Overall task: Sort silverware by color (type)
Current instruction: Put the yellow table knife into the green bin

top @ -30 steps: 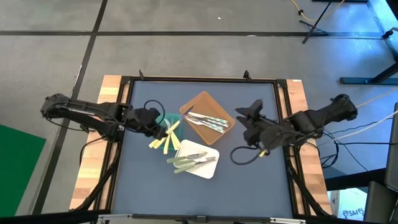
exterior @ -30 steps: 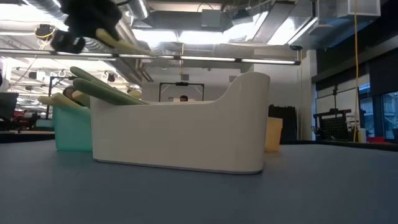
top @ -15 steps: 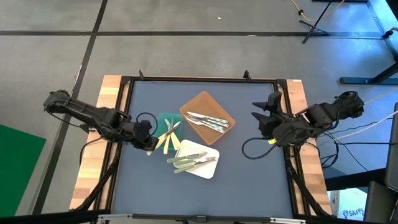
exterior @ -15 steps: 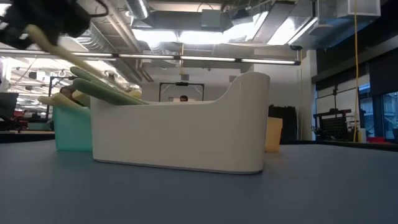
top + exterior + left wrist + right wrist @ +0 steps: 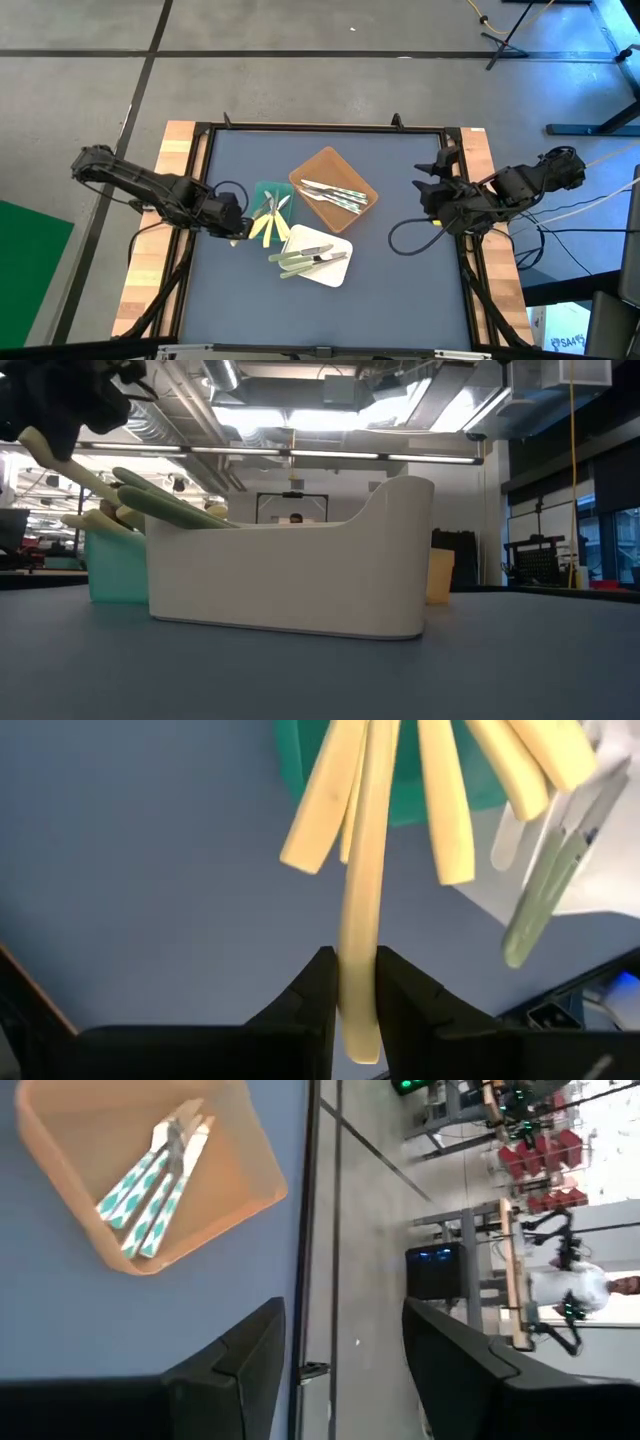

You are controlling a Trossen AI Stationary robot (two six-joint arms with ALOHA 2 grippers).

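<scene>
While the left gripper (image 5: 350, 995) pinches one pale yellow handle (image 5: 362, 910) by its end just beside the green tray (image 5: 262, 193), we count three trays on the table (image 5: 390, 290). Five further yellow pieces (image 5: 445, 805) fan over the green tray's rim. Touching it on the side away from the left gripper, the white tray (image 5: 338, 270) carries about three pale green pieces (image 5: 300, 262). Beyond the green tray, the brown tray (image 5: 325, 163) holds about three silvery-blue pieces (image 5: 335, 195). Well apart from the green tray, at the table's right edge, the right gripper (image 5: 432, 185) hangs with fingers spread and empty.
</scene>
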